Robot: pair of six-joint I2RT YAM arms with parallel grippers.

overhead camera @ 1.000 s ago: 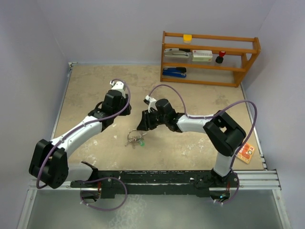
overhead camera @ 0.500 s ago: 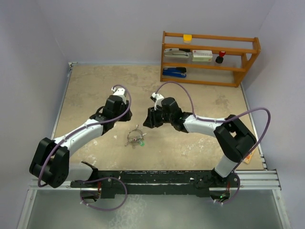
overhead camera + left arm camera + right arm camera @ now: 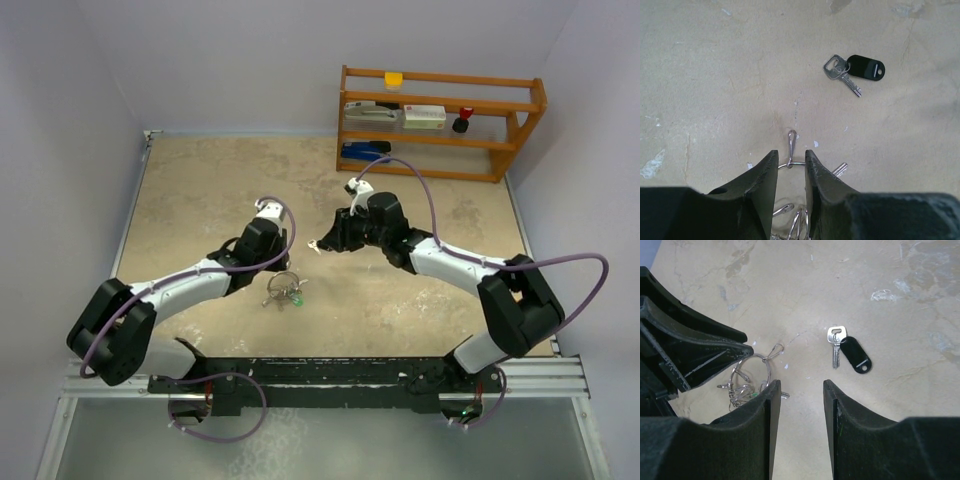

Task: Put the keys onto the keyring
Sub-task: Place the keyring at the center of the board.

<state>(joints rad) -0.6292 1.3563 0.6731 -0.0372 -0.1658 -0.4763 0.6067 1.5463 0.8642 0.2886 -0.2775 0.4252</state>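
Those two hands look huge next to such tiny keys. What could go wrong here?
1. The left hand straddles the thin keyring wire with narrowly parted fingers; closing could miss it and shove the ring and its bunched keys aside.
2. The key with a black tag lies flat ahead of the open right hand; it may skid rather than lift.
3. The two hands are close together and could bump.

R gripper (image 3: 801, 390) jaws apart, nothing btwn them. Keyring (image 3: 769, 367) w/ keys (image 3: 740, 390) lies left, by L gripper (image 3: 744, 346) tip. Black-tagged key (image 3: 855, 355) apart, further right on the tabletop (image 3: 900, 410).
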